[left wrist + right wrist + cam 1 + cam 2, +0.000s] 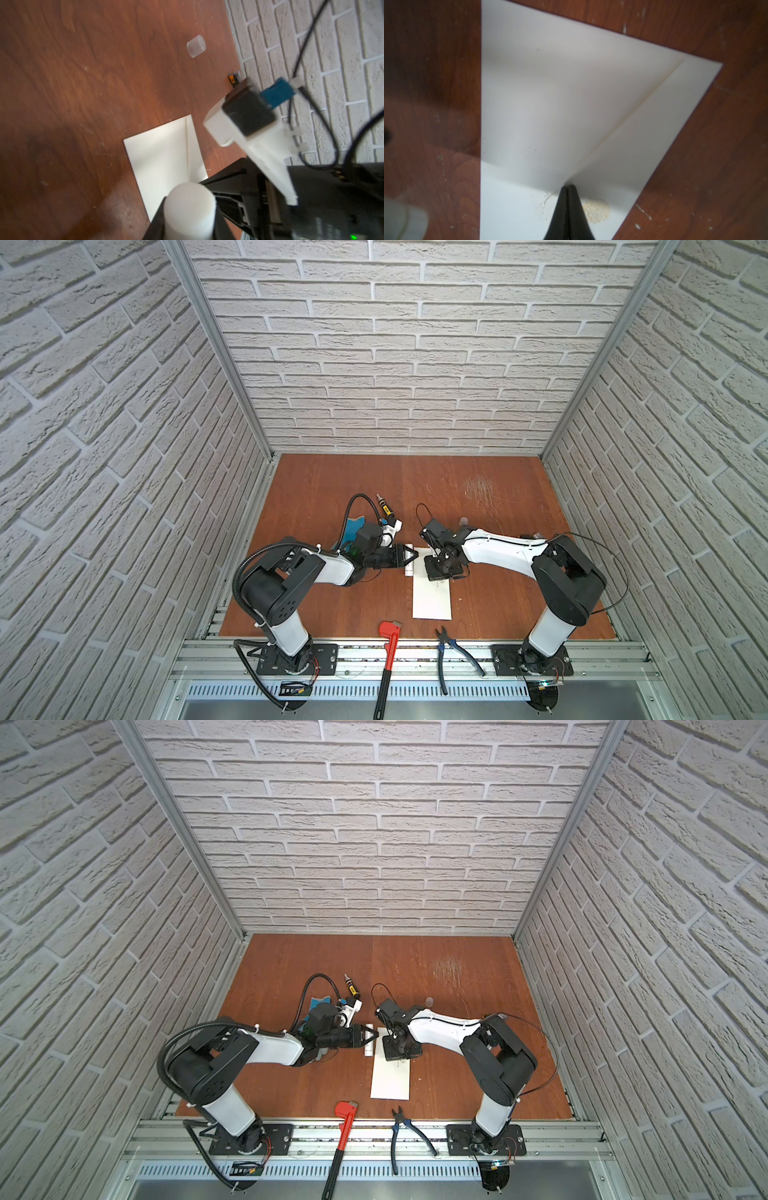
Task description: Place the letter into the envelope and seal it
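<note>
The cream-white envelope (pixel 432 599) lies lengthwise in the middle of the wooden floor in both top views (pixel 390 1081). Its triangular flap (pixel 571 104) is folded down onto the body. My right gripper (pixel 568 189) is shut, and its tips press on the flap's point beside a yellowish blot (pixel 596 210). From above it points straight down (pixel 440 574). My left gripper (pixel 411 558) is shut on a white cylindrical stick (pixel 190 199) at the envelope's far left corner. The letter is out of view.
A red pipe wrench (pixel 388 655) and blue-handled pliers (pixel 453 651) lie at the front edge. A blue glove (pixel 355 526) and a yellow-black tool (pixel 384 506) sit behind the left arm. A small clear cap (pixel 196 46) stands behind the right wrist.
</note>
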`<state>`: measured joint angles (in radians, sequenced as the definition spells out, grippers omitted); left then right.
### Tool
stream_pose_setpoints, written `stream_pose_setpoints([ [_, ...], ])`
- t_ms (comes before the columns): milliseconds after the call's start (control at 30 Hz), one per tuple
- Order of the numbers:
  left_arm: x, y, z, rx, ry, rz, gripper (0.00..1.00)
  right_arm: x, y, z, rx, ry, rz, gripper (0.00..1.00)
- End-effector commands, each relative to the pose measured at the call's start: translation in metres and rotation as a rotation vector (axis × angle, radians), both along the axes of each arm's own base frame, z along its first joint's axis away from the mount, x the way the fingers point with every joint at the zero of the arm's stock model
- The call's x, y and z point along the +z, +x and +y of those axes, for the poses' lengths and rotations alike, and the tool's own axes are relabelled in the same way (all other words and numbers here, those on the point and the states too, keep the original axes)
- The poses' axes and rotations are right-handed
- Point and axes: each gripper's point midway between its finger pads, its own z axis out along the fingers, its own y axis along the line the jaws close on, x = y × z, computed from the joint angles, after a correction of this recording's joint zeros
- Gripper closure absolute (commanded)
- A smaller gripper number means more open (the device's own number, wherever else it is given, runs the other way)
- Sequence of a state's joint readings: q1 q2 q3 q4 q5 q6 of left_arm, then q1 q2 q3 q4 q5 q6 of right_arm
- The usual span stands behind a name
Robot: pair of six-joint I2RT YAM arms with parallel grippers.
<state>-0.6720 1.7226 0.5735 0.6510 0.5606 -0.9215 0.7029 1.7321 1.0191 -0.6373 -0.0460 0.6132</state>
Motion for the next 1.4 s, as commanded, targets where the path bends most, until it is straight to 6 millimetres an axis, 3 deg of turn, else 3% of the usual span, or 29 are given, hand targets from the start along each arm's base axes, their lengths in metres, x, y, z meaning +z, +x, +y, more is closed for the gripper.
stream_pose_setpoints([
  [0, -0.003, 0.0, -0.012, 0.002, 0.005, 0.045, 1.0, -0.009, -0.016, -0.009, -0.012, -0.023, 0.054, 0.94],
  [333, -0.037, -0.014, -0.022, -0.013, 0.095, 0.236, 1.0, -0.014, -0.018, -0.015, -0.017, -0.055, 0.064, 0.94],
  [600, -0.055, -0.023, -0.014, -0.015, 0.177, 0.32, 1.0, -0.019, -0.023, -0.02, -0.025, -0.096, 0.085, 0.92],
  [1000, -0.066, -0.03, -0.006, -0.012, 0.222, 0.349, 1.0, -0.023, -0.028, -0.02, -0.015, -0.128, 0.111, 0.76],
  [1100, -0.066, -0.03, -0.005, -0.011, 0.224, 0.349, 1.0, -0.005, -0.02, -0.015, -0.002, -0.107, 0.074, 0.7],
  [1233, -0.067, -0.03, -0.005, -0.013, 0.226, 0.346, 1.0, 0.046, -0.005, -0.009, 0.009, -0.075, -0.018, 0.59],
  [1367, -0.068, -0.03, -0.005, -0.012, 0.222, 0.347, 1.0, 0.086, -0.002, -0.017, -0.011, -0.083, -0.071, 0.55],
])
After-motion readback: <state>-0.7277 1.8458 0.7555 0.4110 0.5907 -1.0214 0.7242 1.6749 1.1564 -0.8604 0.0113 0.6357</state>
